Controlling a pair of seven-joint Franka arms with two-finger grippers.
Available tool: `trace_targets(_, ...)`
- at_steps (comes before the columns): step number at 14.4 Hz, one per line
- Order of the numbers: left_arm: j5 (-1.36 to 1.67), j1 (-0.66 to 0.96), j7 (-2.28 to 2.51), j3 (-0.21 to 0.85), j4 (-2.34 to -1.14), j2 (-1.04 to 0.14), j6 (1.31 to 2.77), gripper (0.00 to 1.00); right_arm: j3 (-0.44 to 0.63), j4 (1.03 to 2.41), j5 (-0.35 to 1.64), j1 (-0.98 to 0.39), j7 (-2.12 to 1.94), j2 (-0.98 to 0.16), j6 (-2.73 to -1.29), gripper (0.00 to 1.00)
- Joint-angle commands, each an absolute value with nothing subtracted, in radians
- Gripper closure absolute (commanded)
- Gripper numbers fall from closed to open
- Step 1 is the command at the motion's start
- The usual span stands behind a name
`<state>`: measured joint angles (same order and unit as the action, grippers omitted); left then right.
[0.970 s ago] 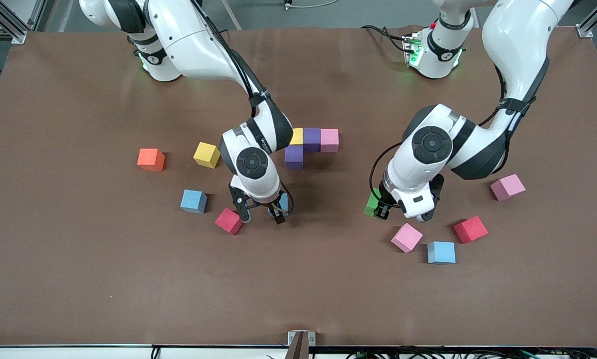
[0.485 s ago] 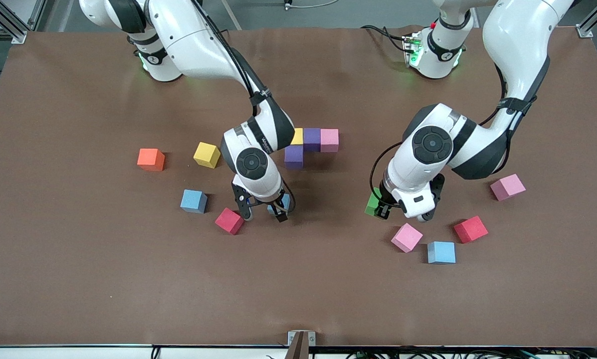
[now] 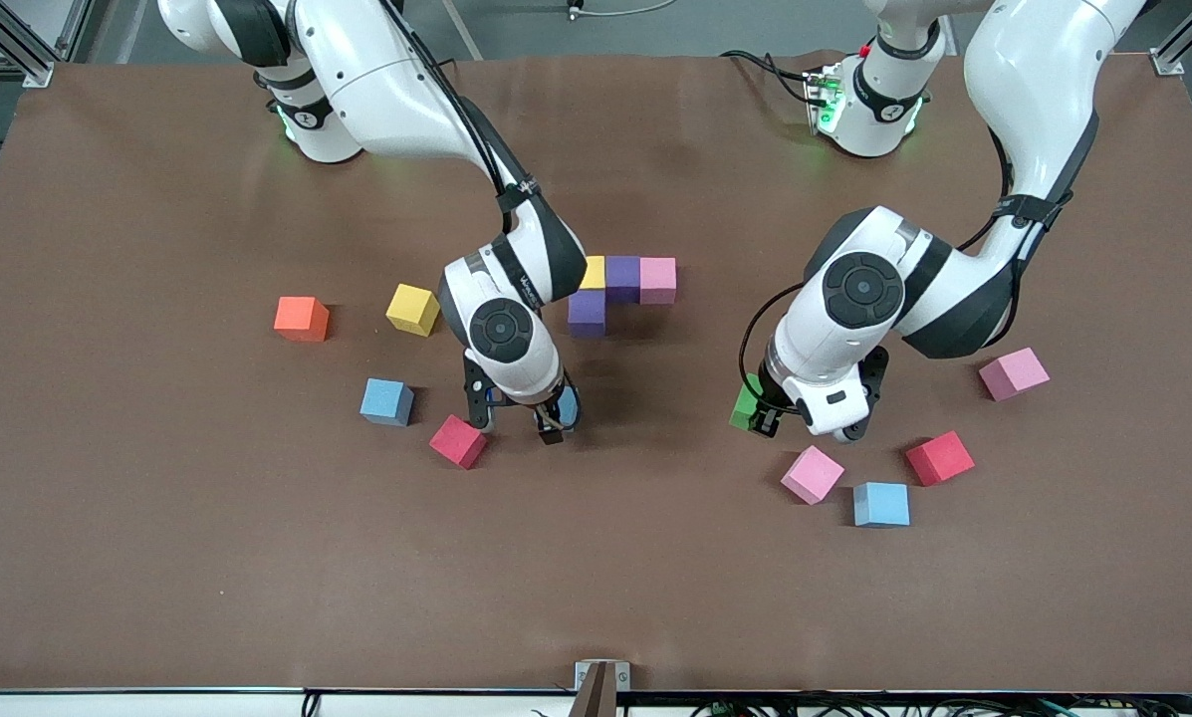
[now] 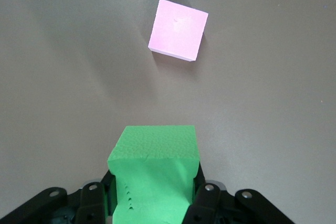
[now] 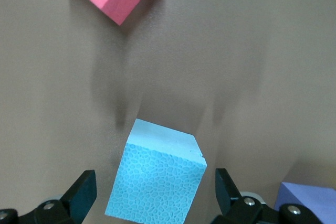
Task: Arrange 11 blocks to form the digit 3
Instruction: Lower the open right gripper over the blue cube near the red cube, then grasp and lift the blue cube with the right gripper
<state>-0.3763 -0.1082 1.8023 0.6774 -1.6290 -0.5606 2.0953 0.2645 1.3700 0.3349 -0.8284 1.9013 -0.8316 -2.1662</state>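
R gripper [image 3: 512, 421] shifts farther from front cam, fingers now astride light blue cube [image 3: 564, 405]; L arm unchanged.

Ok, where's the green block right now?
The green block is clamped in the left pincer, well above the table, over a spot near the loose pink block at the left arm's end.

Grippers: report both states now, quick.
Left gripper: shut on the green block.
Right gripper: open, fingers either side of a light blue block.
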Motion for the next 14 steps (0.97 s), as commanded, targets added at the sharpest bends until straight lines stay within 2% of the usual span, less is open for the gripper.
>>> trace_targets(1, -0.382, -0.117, 1.79, 0.689, -1.626, -0.546, 2.069, 0.84, 0.261, 1.351, 0.354, -0.819, 1.972, -0.841, -2.158, 0.0)
trace_targets(9, -0.382, -0.117, 1.795, 0.689, -1.632, -0.545, 2.007, 0.84, 0.261, 1.358, 0.347, -0.839, 2.052, -0.87, -2.223, 0.0)
trace_targets(10, -0.383, -0.117, 1.793, 0.689, -1.632, -0.546, 2.005, 0.84, 0.261, 1.358, 0.345, -0.844, 2.052, -0.87, -2.221, 0.04)
trace_targets(11, -0.383, -0.117, 1.79, 0.689, -1.631, -0.546, 2.005, 0.84, 0.261, 1.356, 0.344, -0.844, 2.051, -0.87, -2.218, 0.14)
trace_targets(14, -0.383, -0.118, 1.789, 0.689, -1.629, -0.546, 2.005, 0.83, 0.262, 1.356, 0.342, -0.842, 2.042, -0.862, -2.211, 0.69)
